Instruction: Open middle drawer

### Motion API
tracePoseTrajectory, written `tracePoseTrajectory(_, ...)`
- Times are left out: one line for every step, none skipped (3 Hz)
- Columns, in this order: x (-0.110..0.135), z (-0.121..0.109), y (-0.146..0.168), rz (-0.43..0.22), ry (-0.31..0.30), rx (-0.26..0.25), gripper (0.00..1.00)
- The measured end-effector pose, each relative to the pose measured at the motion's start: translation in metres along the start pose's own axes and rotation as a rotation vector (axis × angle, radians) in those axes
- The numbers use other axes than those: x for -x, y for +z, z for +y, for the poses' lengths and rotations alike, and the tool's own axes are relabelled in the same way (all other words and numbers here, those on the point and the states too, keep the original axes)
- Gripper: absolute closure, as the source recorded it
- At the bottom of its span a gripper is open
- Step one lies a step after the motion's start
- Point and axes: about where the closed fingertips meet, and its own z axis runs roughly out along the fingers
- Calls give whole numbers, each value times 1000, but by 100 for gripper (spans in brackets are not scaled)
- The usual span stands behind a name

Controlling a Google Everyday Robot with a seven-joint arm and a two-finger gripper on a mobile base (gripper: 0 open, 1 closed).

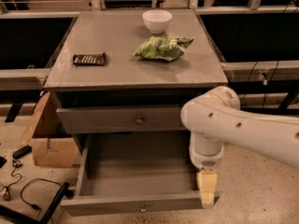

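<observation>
Grey-fronted middle drawer (107,120) is sitting just beneath the tabletop, above the pulled-out bottom drawer (135,203). Gripper (207,195) is hanging low at that drawer's right front corner; whether wide or narrow cannot be told. Judgement: it is needing to rise, centre on the brass knob (139,120) and pull straight outward. The front is facing the camera, long axis running left-right.

High frontal view looks down, gripper (207,190) lower right.
</observation>
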Motion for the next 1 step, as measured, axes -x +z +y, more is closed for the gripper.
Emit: tracePoseTrajectory(-9, -4, -57, 20, -19, -87, 0)
